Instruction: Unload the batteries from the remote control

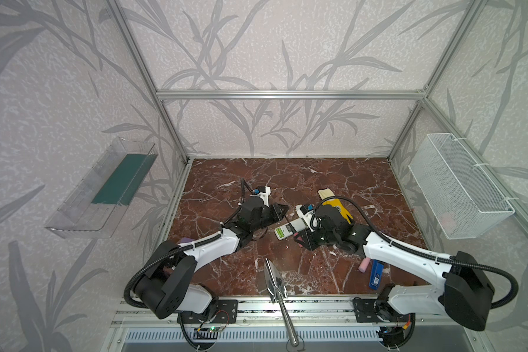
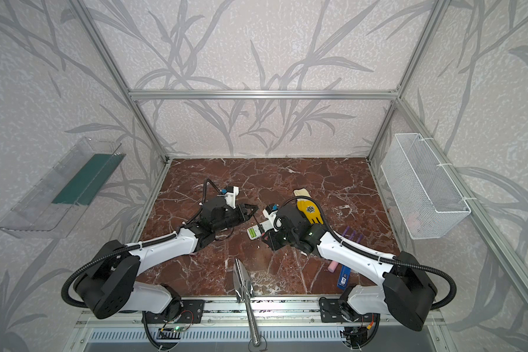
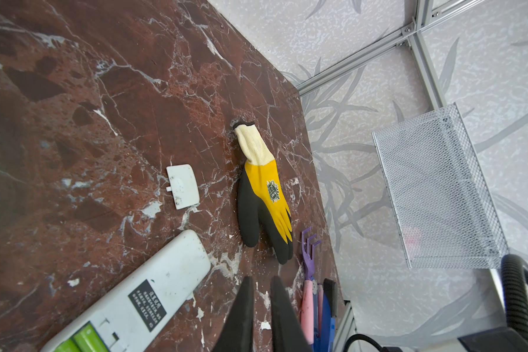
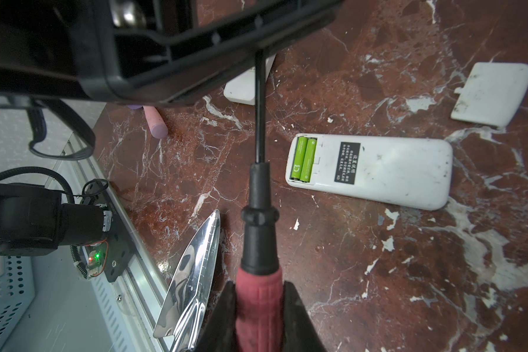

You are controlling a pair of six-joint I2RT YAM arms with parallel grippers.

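Note:
The white remote control [image 4: 378,173] lies face down on the marble, its battery bay open. Two lime green batteries [image 4: 303,159] sit side by side in the bay and also show in the left wrist view [image 3: 83,338]. The bay's cover [image 4: 494,94] lies loose beyond the remote. My right gripper [image 4: 258,289] is shut on the pink handle of a screwdriver [image 4: 258,189]. Its shaft runs beside the remote's battery end, and its tip vanishes behind my left gripper [image 1: 282,210]. The left fingers [image 3: 247,304] stand nearly together, with only marble showing in the slit.
A yellow and black glove [image 1: 342,208] lies behind the right arm. A steel trowel [image 1: 272,279] lies at the front edge. A pink cylinder [image 1: 365,264] and a blue object [image 1: 376,274] lie at the front right, a purple rake [image 3: 308,253] nearby. A mesh basket [image 1: 457,189] hangs on the right wall.

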